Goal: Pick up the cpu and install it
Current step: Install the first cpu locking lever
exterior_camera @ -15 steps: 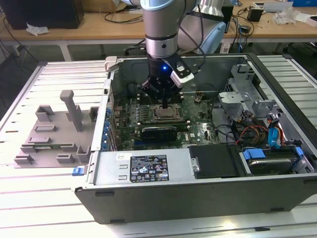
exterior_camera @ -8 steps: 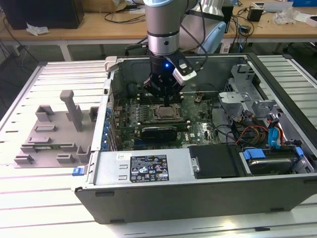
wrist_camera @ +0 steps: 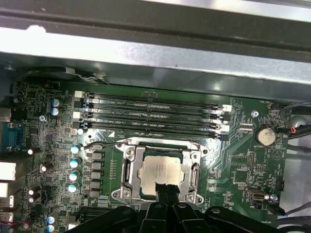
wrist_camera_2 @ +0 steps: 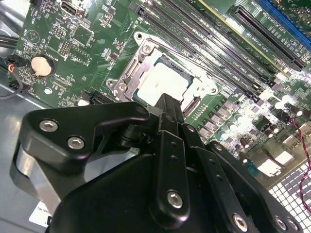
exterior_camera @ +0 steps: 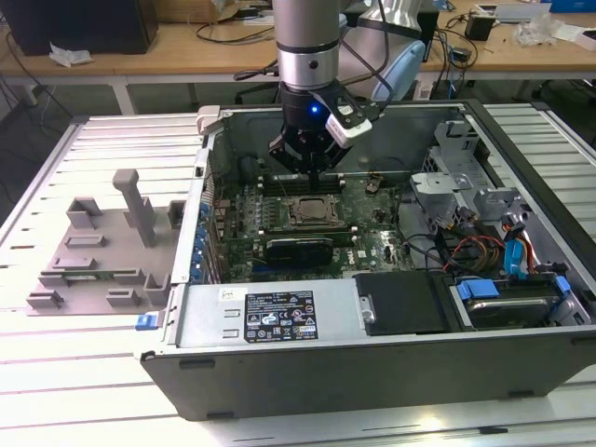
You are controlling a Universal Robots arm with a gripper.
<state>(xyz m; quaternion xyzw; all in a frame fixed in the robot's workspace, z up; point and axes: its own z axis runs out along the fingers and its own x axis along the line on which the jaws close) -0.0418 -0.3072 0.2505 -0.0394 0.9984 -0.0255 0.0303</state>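
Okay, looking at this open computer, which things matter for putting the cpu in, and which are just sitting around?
Job: cpu, lying in the socket; tool, right above the cpu.
Just there: grey tray beside the case; memory slots; coin battery.

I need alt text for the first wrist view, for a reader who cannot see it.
The cpu lies flat in the metal-framed socket on a green motherboard, with the black gripper at one edge of it. Four long memory slots run between the socket and the grey case wall.
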